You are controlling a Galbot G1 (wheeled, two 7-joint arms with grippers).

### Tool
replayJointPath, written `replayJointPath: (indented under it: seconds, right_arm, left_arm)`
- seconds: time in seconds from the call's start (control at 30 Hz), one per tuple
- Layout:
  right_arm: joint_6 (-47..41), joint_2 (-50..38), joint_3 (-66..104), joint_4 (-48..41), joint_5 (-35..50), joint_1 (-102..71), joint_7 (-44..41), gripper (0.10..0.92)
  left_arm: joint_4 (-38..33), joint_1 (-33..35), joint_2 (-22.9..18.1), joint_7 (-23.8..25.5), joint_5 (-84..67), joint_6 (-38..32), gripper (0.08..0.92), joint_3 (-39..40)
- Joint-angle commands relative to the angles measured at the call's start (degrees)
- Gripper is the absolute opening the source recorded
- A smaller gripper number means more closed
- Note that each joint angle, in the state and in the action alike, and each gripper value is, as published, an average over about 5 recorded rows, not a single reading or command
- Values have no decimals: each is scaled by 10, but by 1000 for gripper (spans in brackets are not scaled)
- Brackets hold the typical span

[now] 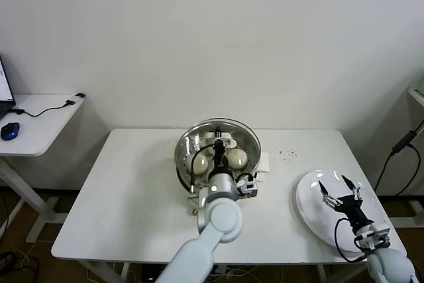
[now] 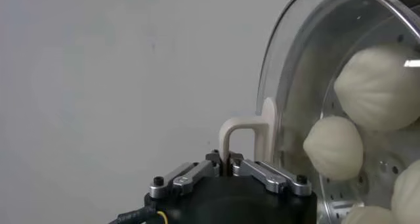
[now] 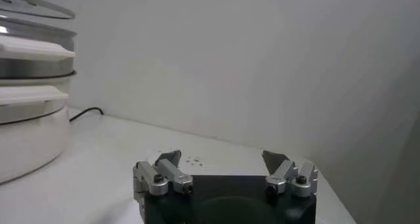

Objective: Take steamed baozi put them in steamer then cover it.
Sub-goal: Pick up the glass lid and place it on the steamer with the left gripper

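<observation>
Your left gripper (image 1: 219, 142), closed on the handle of the lid (image 1: 218, 138), holds it over the steamer (image 1: 192, 170) with the buns (image 1: 236, 158) inside; lower it level until the rim seats. Right gripper (image 1: 339, 192) waits spread wide and empty over the plate (image 1: 311, 213)

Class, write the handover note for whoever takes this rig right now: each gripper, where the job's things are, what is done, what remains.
Left gripper: shut on the cover handle, over the steamer.
Right gripper: open, idle above the bare white plate.
Baozi: at least three visible inside the steamer, under the glass.
Done: buns loaded, cover brought over the steamer.
Left: lower the cover until it sits flat, release the handle, withdraw the left arm.
</observation>
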Motion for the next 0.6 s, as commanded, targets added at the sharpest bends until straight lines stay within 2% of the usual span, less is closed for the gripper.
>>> replayJointPath:
  seconds: [0.03,0.6]
  right_arm:
    - [1,1,0,-2,-1,1,-1,823]
    - [5,3,2,-6,-3,3,-3,823]
  left_arm:
    - [33,-6,-18,-7,3,28,146,0]
    - [40,0,-16,-8,7,28,146,-11]
